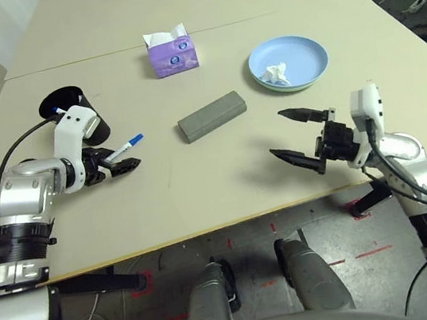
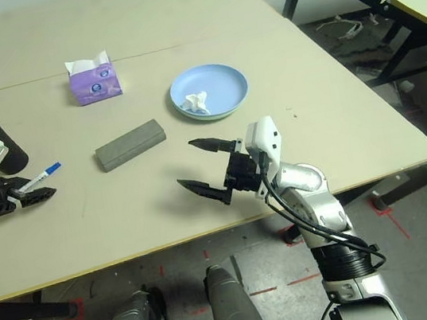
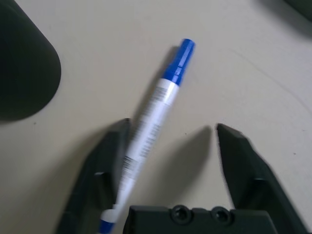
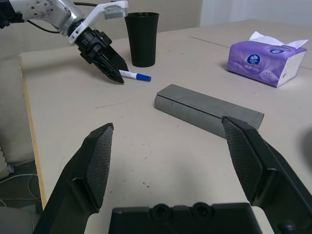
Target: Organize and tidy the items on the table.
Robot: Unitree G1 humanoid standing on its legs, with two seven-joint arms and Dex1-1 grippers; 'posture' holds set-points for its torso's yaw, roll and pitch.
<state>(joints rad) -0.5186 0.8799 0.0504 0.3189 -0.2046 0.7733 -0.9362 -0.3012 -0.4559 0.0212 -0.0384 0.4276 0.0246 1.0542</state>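
Pen [image 3: 148,131] lies flat on the table [image 1: 224,174] just beside the black cup [image 1: 77,108], between the left gripper [image 1: 118,165] fingers [image 3: 105,170], which stand partly open around its barrel, one already against it. It looks light, stiff and smooth, likely to roll; a pinch at mid-barrel seems safest. The right gripper [image 1: 300,137] hangs wide open, empty, near the grey case [image 1: 212,117].
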